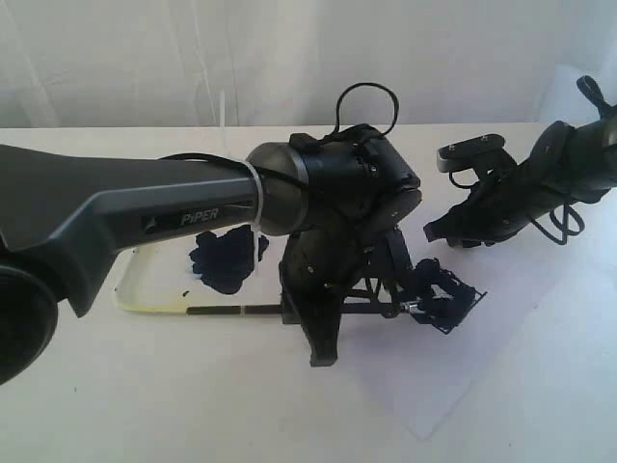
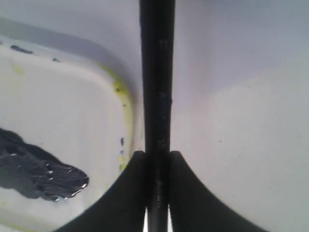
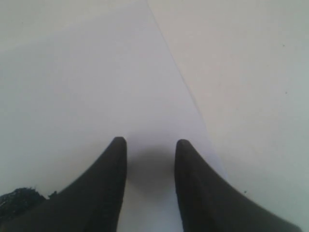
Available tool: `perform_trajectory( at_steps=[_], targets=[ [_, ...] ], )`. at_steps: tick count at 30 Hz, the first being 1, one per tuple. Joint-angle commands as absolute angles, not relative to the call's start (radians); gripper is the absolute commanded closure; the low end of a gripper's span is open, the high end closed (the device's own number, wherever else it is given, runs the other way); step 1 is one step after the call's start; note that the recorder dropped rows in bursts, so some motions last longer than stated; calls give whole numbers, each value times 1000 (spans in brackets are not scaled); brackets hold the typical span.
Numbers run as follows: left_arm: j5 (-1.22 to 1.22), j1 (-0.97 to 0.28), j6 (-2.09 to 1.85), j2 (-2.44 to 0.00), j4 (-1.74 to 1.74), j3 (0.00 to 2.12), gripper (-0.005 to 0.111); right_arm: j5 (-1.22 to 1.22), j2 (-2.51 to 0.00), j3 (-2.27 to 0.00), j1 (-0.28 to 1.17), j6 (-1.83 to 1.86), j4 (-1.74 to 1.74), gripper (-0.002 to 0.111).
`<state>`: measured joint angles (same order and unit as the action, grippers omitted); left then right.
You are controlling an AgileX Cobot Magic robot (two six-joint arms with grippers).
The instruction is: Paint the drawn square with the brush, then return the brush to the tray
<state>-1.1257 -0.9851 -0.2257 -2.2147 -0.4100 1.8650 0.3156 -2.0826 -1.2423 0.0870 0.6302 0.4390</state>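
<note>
The white desk (image 1: 145,405) is matte and plain, and on it lies a thin paper sheet (image 1: 453,381), flat, with a crisp edge; we judge it light enough to drag or wrinkle under pressure. The tray (image 1: 154,280) sits on the left of the exterior view: shallow, smooth, whitish, rounded corners, a yellow-stained rim, and a wet, glossy blue-black paint blotch (image 1: 228,258) inside. The left pincer (image 2: 157,157) is closed down onto the brush (image 1: 236,311), its two black tapered fingers (image 2: 188,193) pinching the handle from either side. The right pincer (image 3: 149,142) hovers over the paper sheet with a clear gap between its fingers and nothing in it. The brush is a long, very thin black stick, lying low and nearly level, its tail just beside the tray's near rim and its tip end reaching the drawn square (image 1: 451,301), a small diamond already dark with paint. We judge it very light, stiff, and smooth enough to roll or slip in a pinch, so mid-handle, as held now, seems the sensible hold; the soft tip is the delicate end
</note>
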Motion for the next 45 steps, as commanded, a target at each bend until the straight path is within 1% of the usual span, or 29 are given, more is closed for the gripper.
perform_trajectory(
  at_steps=[1,8,12,17,20,24,32,38,42,45],
  targets=[
    [-1221,-988,-178,-2209,-504,1862,107,348,-2091,-1236,81,635,425,75],
    [-1221,-988,-178,-2209,-530,1862,107,354,-2091,-1236,81,635,425,75],
    [-1221,-988,-203,-2209,-409,1862,107,352,-2091,-1236,81,635,425,75],
    [-1221,-990,-210,-2209,-472,1862,107,349,-2091,-1236,81,635,425,75],
    [-1221,-986,-130,-2209,-594,1862,107,356,-2091,-1236,81,635,425,75],
    [-1221,-988,-169,-2211,-538,1862,107,353,-2091,-1236,81,635,425,75],
    [-1221,-1029,-209,-2211,-536,1862,107,353,-2091,-1236,81,635,425,75],
    [-1221,-1031,-217,-2213,-536,1862,107,357,-2091,-1236,81,635,425,75],
    [-1221,-1021,-210,-2235,-655,1862,107,357,-2091,-1236,81,635,425,75],
    [-1221,-1011,-200,-2242,-658,1865,107,359,-2091,-1236,81,635,425,75]
  ],
)
